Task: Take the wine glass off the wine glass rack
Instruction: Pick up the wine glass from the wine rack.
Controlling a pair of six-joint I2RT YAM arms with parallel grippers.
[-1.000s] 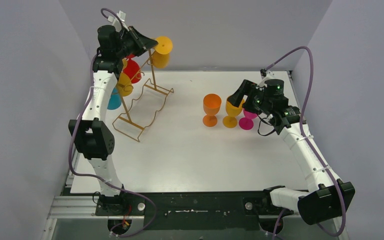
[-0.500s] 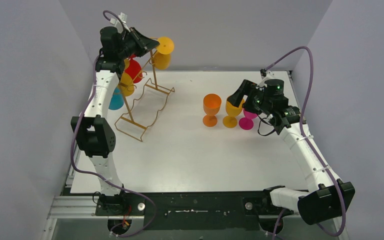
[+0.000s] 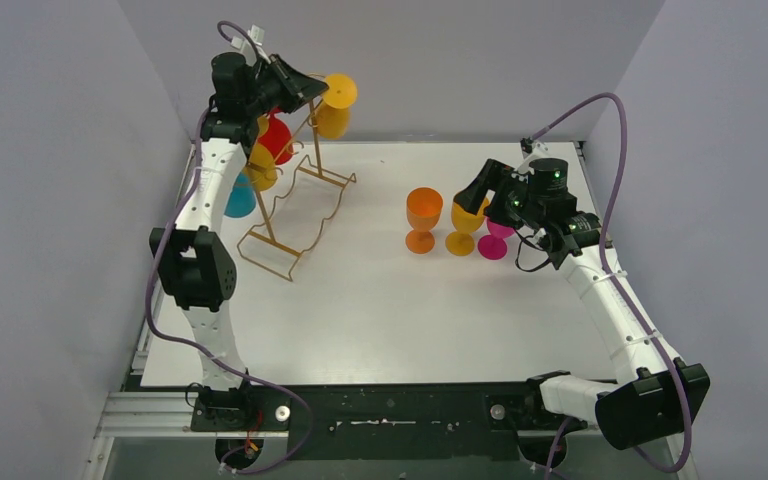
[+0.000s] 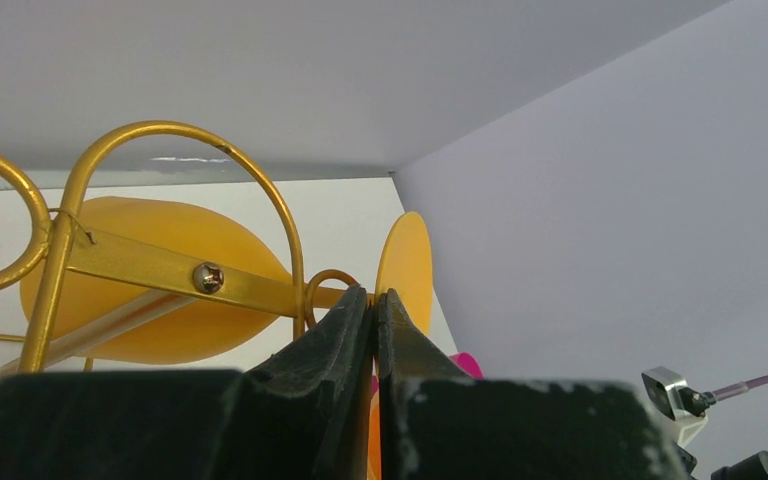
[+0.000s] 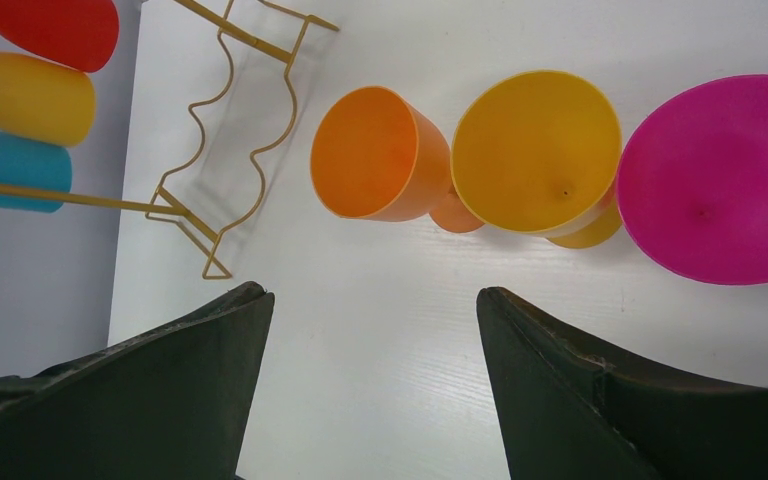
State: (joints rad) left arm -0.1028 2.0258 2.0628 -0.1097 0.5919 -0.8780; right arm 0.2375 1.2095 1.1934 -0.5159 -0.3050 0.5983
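Note:
The gold wire wine glass rack point(image 3: 300, 205) stands at the back left of the table. A yellow-orange wine glass point(image 3: 332, 118) hangs from its top scroll point(image 4: 190, 140), foot point(image 4: 405, 265) up. My left gripper point(image 3: 305, 88) is high at the rack's top, shut on this glass's thin stem point(image 4: 374, 295) between bowl point(image 4: 160, 290) and foot. Red point(image 3: 278, 138), yellow point(image 3: 260, 165) and teal point(image 3: 240, 200) glasses hang on the rack's left side. My right gripper point(image 3: 475, 190) is open and empty point(image 5: 370, 295), above the standing glasses.
Orange point(image 3: 423, 215), yellow point(image 3: 465, 228) and pink point(image 3: 497, 240) glasses stand upright at the table's right middle; the right wrist view shows them from above, orange point(image 5: 375, 155), yellow point(image 5: 535, 150) and pink point(image 5: 720, 180). Grey walls enclose the left, back and right sides.
My left gripper has moved to the right with the yellow-orange glass's stem in it, and the rack with its hanging glasses has shifted right too. The right arm has not moved.

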